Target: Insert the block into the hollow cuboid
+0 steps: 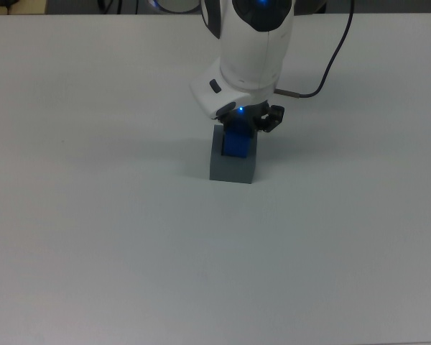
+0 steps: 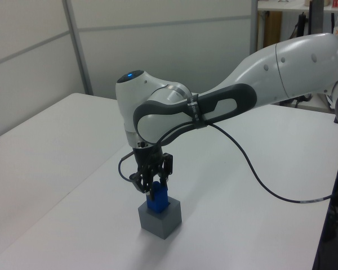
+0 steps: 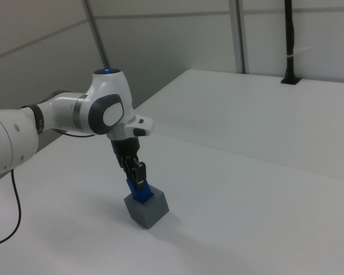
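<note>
The blue block [image 1: 236,142] stands tilted with its lower end inside the recessed hole of the grey hollow cuboid [image 1: 231,169]; its upper part sticks out above the rim. My gripper [image 1: 238,128] hangs straight over the cuboid, shut on the block's top. In the left view the block [image 2: 158,199] rises out of the cuboid [image 2: 159,218] under the gripper [image 2: 154,188]. The right view shows the same: block [image 3: 139,192], cuboid [image 3: 147,209], gripper [image 3: 137,177].
A white table [image 1: 93,237] carries only the cuboid. A black cable [image 1: 323,79] runs from the arm toward the top view's upper right. A black post [image 3: 289,40] stands at the table's far edge in the right view.
</note>
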`<state>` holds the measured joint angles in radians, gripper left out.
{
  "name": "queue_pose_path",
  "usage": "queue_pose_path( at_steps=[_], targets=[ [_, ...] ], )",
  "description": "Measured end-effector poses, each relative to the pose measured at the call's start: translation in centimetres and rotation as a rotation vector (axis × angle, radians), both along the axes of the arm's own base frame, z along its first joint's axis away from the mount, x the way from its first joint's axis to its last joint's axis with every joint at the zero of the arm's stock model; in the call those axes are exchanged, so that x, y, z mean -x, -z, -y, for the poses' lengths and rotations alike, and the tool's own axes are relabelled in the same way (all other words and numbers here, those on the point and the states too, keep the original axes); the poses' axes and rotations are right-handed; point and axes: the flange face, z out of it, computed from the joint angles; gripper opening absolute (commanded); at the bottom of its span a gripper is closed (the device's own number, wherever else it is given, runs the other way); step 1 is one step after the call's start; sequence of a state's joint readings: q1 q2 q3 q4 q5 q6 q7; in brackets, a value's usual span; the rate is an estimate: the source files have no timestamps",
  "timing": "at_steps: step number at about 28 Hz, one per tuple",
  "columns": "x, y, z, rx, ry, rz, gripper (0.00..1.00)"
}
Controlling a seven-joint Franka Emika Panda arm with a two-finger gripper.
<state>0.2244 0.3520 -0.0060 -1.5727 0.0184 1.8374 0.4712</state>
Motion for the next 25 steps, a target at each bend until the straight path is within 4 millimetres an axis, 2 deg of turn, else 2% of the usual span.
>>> queue_pose_path(
  at_steps=[25],
  targets=[
    [0.18, 0.08, 0.52, -0.003, -0.093, -0.022, 0.25]
  ],
)
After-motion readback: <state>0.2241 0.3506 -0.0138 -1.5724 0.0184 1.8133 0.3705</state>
